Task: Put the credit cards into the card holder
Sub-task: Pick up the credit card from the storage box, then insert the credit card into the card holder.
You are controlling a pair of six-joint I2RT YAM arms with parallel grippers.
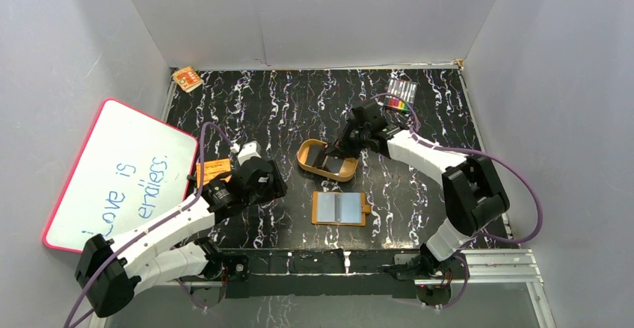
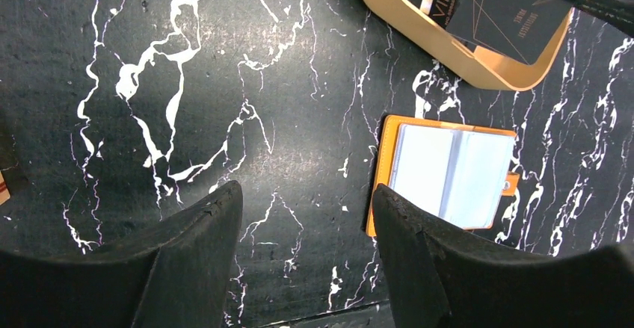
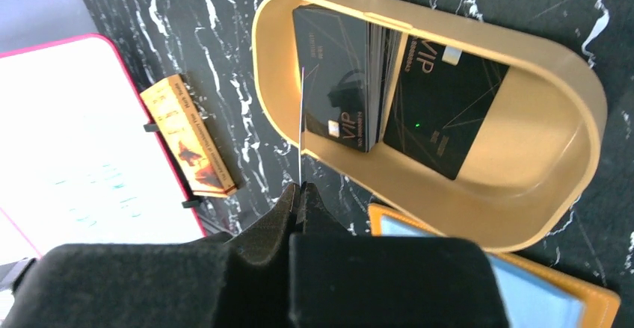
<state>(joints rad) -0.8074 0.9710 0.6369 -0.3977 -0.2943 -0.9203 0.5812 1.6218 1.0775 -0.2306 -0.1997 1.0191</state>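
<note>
Several black credit cards lie in a tan oval tray, which also shows in the top view. My right gripper is shut on one thin card, seen edge-on, held above the tray's near rim; in the top view the gripper is over the tray. The card holder lies open and flat in front of the tray, pale sleeves up; it shows in the left wrist view. My left gripper is open and empty, left of the holder above the table.
An orange printed booklet lies by the left arm, beside a pink-rimmed whiteboard. A pack of coloured markers sits at the back right, and a small orange item at the back left corner. White walls enclose the table.
</note>
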